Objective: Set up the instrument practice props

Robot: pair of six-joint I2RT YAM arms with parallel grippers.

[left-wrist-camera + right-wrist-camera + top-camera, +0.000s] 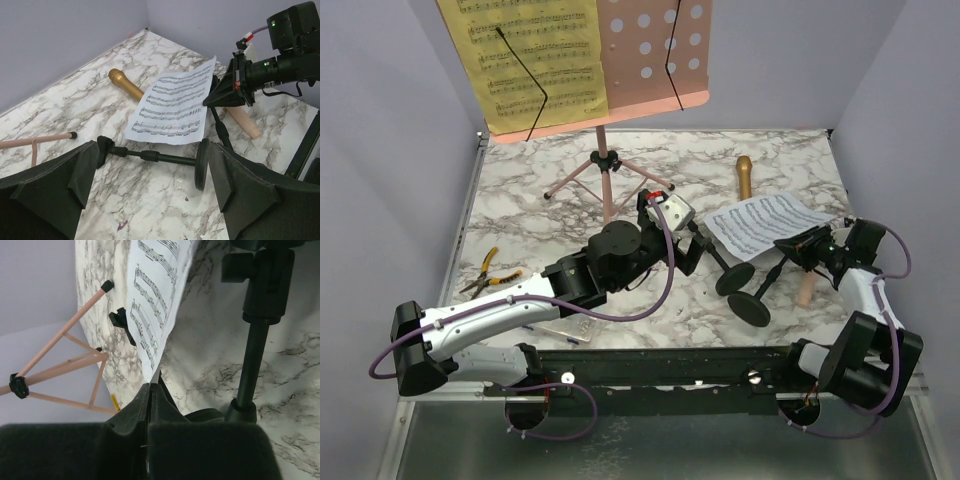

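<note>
One white page (150,315) clamped in right gripper (151,389)

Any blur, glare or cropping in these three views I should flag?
Top external: even light, soft shadows, no obvious glare; the pink music rack is cropped by the top edge. Left wrist: white sheet-music page sharp, left claw's fingers dark and featureless up close. Right wrist: view rolled sideways; right claw's pads fill the bottom as a black mass.

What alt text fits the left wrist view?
The right gripper pinches an edge of the white sheet-music page over the marble table. A black mic holder lies on its side before the open left gripper; a gold microphone lies behind the page.
</note>
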